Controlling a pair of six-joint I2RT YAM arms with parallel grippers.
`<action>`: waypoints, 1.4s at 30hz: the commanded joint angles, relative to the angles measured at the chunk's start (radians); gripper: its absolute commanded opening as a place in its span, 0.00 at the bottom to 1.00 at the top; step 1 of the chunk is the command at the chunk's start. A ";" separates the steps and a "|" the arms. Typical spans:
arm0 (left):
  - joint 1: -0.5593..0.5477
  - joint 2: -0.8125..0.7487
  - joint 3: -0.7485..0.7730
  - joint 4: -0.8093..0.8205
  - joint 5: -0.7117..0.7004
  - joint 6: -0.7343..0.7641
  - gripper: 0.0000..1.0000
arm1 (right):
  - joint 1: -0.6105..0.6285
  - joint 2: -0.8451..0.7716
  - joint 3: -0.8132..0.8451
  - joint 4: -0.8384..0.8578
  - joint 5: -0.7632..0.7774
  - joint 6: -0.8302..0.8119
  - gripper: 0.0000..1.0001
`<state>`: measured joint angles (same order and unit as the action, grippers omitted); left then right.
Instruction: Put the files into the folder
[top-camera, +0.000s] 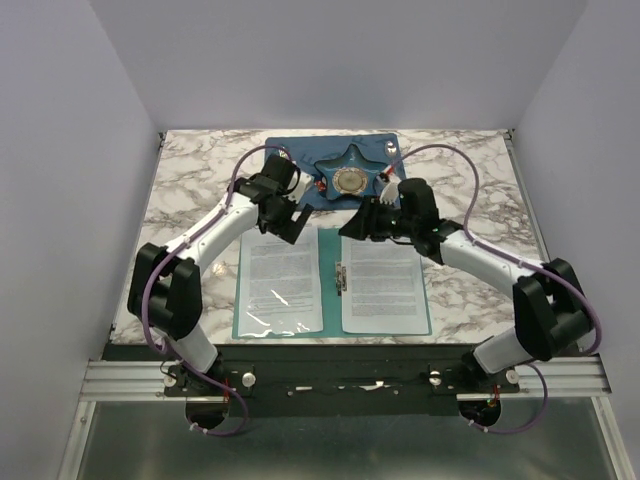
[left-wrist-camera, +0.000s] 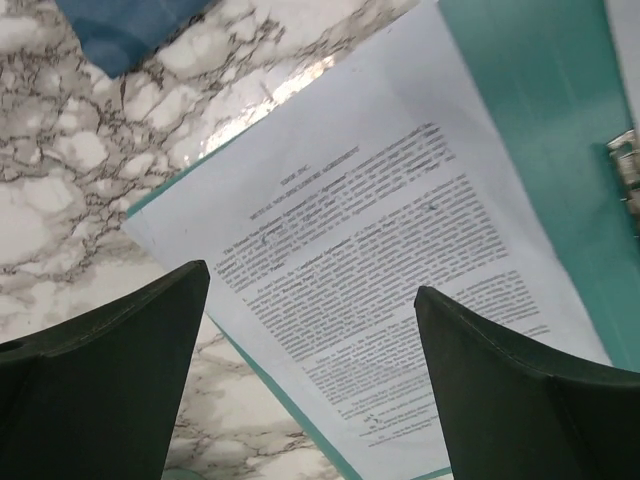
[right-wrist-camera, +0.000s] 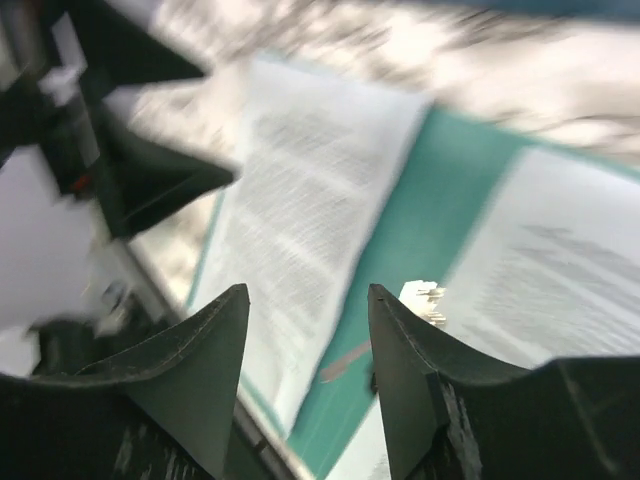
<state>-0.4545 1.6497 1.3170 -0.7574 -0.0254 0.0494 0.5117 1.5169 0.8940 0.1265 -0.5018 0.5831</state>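
Behind the folder (top-camera: 333, 312), a star dish (top-camera: 350, 180) sits on a blue placemat (top-camera: 292, 152).

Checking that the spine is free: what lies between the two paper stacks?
Only a bare strip of the teal folder with its silver clip, seen most clearly in the top view.

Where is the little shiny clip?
In the top view, the silver clip sits at the middle of the open teal folder, on its spine between the left sheet and the right sheet, on the near side of the blue mat.
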 joint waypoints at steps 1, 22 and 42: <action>-0.071 0.047 0.068 -0.034 0.064 -0.039 0.99 | -0.048 -0.076 0.040 -0.378 0.553 -0.022 0.61; -0.256 0.326 0.307 0.066 0.033 -0.333 0.99 | -0.294 -0.193 -0.162 -0.565 0.639 0.144 0.62; -0.270 0.285 0.238 0.084 -0.081 -0.439 0.99 | -0.294 -0.546 -0.351 -0.593 0.635 0.133 0.68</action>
<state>-0.7387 1.9465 1.5490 -0.6899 -0.0570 -0.3614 0.2157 0.9314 0.5297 -0.3004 0.0368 0.6659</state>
